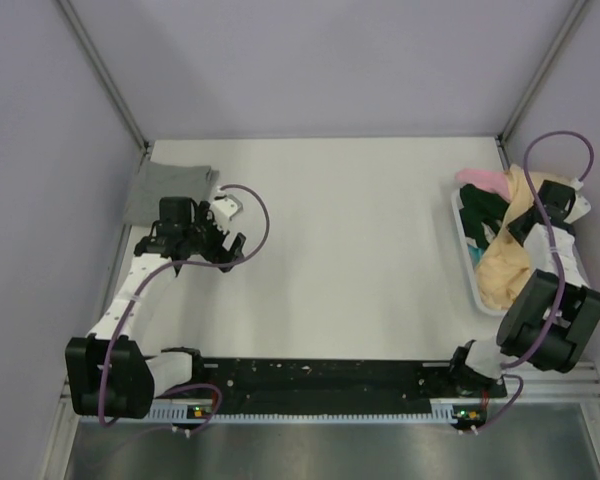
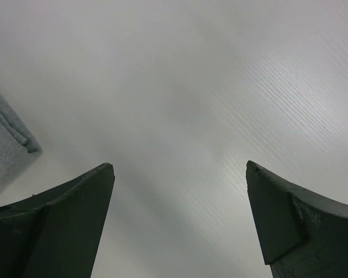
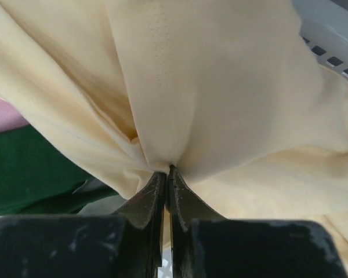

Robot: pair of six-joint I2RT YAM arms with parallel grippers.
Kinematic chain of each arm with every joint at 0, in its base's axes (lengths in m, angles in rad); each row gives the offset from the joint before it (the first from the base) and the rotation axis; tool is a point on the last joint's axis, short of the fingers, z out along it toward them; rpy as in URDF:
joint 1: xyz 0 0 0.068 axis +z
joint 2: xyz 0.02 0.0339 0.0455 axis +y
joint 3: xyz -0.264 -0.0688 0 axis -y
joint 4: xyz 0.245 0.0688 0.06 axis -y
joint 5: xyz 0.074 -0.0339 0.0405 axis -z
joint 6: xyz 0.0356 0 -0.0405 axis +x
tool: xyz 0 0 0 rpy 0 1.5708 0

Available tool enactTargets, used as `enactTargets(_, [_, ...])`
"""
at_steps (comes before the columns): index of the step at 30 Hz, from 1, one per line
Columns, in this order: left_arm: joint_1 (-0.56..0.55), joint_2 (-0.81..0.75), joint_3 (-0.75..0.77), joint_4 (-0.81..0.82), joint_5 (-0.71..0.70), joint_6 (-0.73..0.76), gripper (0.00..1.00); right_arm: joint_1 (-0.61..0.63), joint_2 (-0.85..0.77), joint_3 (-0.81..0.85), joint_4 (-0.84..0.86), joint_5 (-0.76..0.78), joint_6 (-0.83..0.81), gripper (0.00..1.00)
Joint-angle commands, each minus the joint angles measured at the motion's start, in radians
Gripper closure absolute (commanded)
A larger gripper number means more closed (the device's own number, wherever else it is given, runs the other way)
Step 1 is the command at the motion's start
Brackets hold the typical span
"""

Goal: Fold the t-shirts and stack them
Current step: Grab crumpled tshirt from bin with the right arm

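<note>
Pinching the yellow-peach shirt (image 3: 220,87) beside a green shirt (image 3: 35,168) are the right jaws; left jaws gape.

Wide bare surface (image 1: 360,250) between grey t-shirt (image 1: 170,190) in far-left corner and basket (image 1: 470,272) at right edge: passable. Left gripper (image 2: 180,168) spread over bare surface, shirt edge just beside. Basket crowded: pale yellow t-shirt (image 3: 220,87) bunched against right gripper (image 3: 168,171), green t-shirt (image 3: 29,168) beside. Walls (image 1: 40,150) on three sides.
</note>
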Motion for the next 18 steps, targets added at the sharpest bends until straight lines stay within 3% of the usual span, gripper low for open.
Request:
enactTargets(1, [0.005, -0.003, 0.007, -0.003, 0.033, 0.016, 0.01, -0.017, -0.057, -0.015, 0.030, 0.010, 0.005, 1.00])
enactTargets(9, [0.005, -0.001, 0.014, -0.010, 0.033, 0.013, 0.01, -0.017, -0.324, 0.021, 0.033, 0.007, -0.052, 1.00])
enactTargets(18, [0.005, 0.008, 0.025, -0.005, 0.014, 0.007, 0.01, 0.014, -0.519, 0.228, -0.009, -0.133, -0.109, 1.00])
